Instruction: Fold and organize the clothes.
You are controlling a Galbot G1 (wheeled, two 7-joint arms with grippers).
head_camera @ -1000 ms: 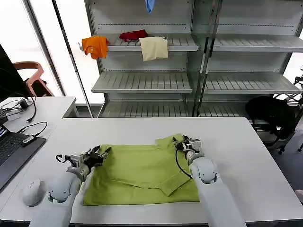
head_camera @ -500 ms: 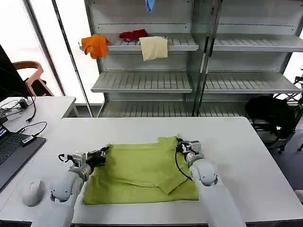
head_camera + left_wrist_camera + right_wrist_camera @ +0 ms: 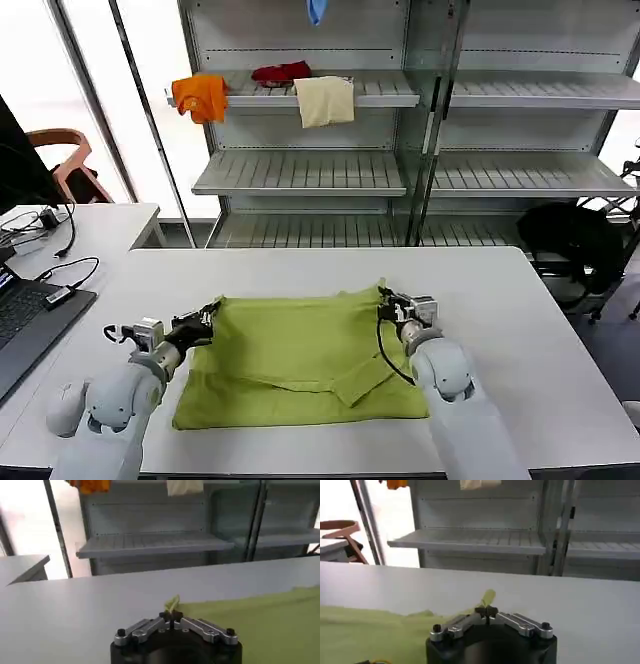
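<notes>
A lime yellow-green T-shirt (image 3: 300, 355) lies partly folded on the white table (image 3: 330, 270), a sleeve doubled over near its right front. My left gripper (image 3: 207, 318) is shut on the shirt's far left corner, a tuft of green cloth (image 3: 172, 603) sticking out between the jaws (image 3: 171, 617). The right gripper (image 3: 386, 300) is shut on the far right corner, where another tuft of cloth (image 3: 487, 598) pokes up past the closed fingertips (image 3: 486, 612). Both hold the far edge taut between them.
A laptop (image 3: 25, 325) and cables sit on the left desk, and a white mouse on the white table beside my left arm. Shelving (image 3: 300, 170) behind the table carries orange (image 3: 200, 97), red (image 3: 282, 73) and cream (image 3: 325, 100) garments. A black bag (image 3: 570, 245) stands at the right.
Both grippers have risen slightly, lifting the shirt's far edge. The left arm has shifted outward to the left.
</notes>
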